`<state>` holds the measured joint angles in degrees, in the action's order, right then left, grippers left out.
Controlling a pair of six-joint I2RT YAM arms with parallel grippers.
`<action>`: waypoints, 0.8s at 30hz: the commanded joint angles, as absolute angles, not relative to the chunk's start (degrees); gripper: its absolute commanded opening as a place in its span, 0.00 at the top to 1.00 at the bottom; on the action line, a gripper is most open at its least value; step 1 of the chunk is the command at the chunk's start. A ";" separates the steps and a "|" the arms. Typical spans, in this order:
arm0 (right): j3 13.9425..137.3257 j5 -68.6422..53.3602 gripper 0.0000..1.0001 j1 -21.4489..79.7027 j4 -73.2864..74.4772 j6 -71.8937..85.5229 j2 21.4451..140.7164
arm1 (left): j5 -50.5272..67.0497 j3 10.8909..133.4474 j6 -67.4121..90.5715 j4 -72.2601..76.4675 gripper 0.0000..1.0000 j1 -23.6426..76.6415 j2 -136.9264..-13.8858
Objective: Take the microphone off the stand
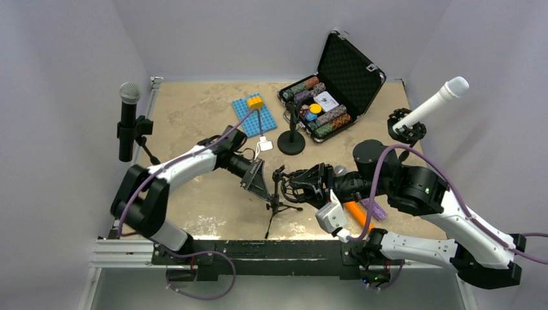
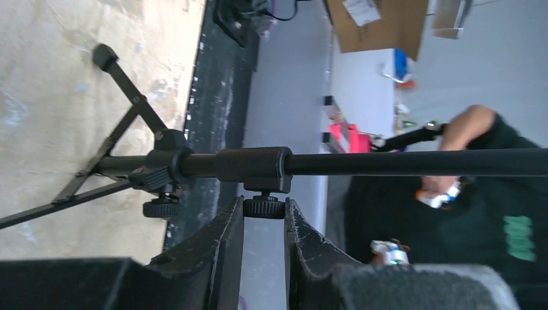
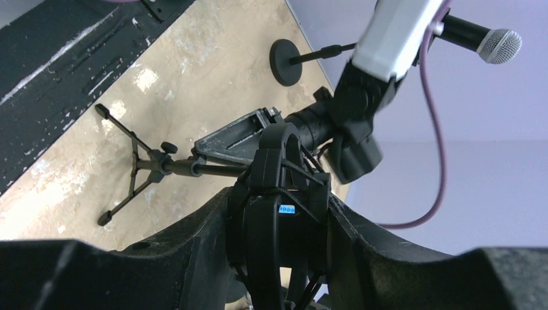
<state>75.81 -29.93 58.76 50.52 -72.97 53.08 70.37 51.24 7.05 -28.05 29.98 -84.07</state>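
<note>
A small black tripod stand [image 1: 279,201] stands at the table's near middle, with a black shock mount [image 1: 304,181] at its top. The mount holds a black microphone with a blue label [image 3: 286,223]. My right gripper [image 1: 315,185] is shut on the sides of the mount, with the microphone between its fingers [image 3: 281,216]. My left gripper [image 1: 263,184] is shut on the small knurled knob [image 2: 263,206] under the stand's pole collar [image 2: 253,168]. The tripod legs [image 2: 119,139] rest on the table.
A black microphone [image 1: 128,119] sits in a clip stand at the left wall. A white microphone [image 1: 432,104] sits in a holder at the right. A round-base stand [image 1: 291,143], an open chip case [image 1: 333,90], a blue plate [image 1: 255,116] and an orange tool [image 1: 355,210] lie around.
</note>
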 commanded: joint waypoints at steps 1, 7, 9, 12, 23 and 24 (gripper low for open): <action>74.33 -28.67 0.51 58.62 52.03 -74.70 52.94 | 79.83 62.01 -11.16 -57.49 0.90 30.27 -91.54; 73.64 -26.72 0.50 58.55 49.27 -74.09 52.76 | 67.18 66.09 -9.14 -56.34 0.52 30.23 -86.67; 73.28 -25.92 0.49 58.56 48.09 -73.19 52.55 | 55.41 64.70 -6.63 -50.09 0.34 30.21 -81.24; 72.70 -24.90 0.48 58.50 46.59 -72.03 52.26 | 47.46 60.08 -8.44 -41.19 0.23 30.23 -72.20; 72.36 -24.76 0.46 58.27 46.70 -72.07 51.90 | 40.83 39.44 -40.19 -21.53 0.32 36.80 -45.44; 72.32 -24.78 0.46 58.27 46.56 -72.07 51.87 | 39.72 39.16 -41.73 -20.77 0.35 38.02 -45.63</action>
<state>73.56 -26.46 58.70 46.48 -73.10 51.94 44.62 41.41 -28.62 -30.55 34.04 -47.24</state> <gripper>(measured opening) 0.536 0.699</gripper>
